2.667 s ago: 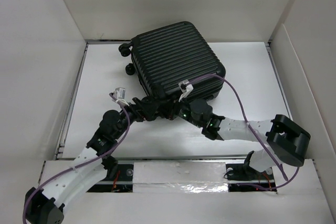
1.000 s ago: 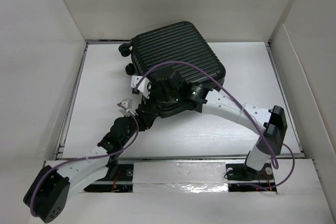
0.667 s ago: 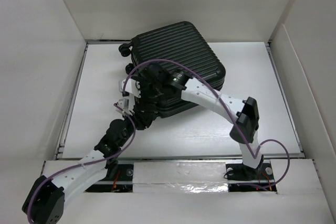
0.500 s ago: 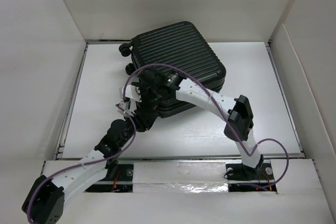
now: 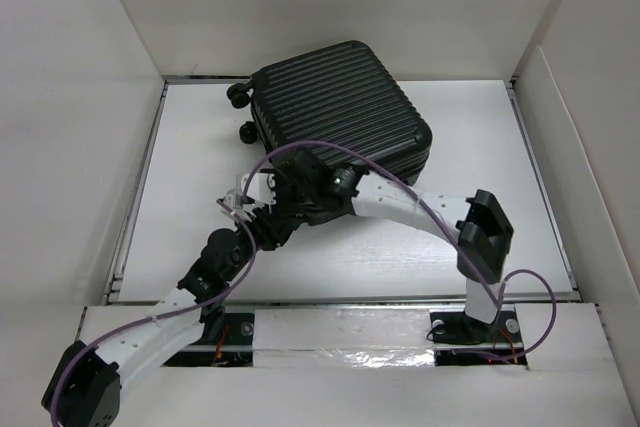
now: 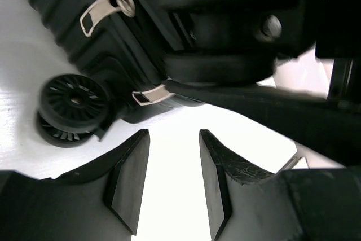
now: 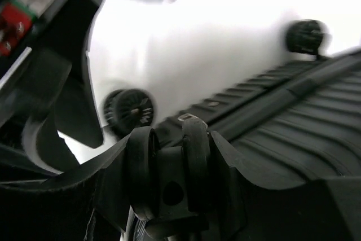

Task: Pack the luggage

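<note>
White table (image 5: 480, 147), white walls (image 5: 330, 7), silver tape strip (image 5: 340, 357)

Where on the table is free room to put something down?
Bare table lies right of the luggage, up to the wall, and left of it, by the wheels. It is crowded at the luggage's near left corner, where the left arm and right arm meet.

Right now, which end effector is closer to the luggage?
Right. The right end effector sits at the luggage's near-left corner edge; the left end effector hovers just short of it, over bare table.
</note>
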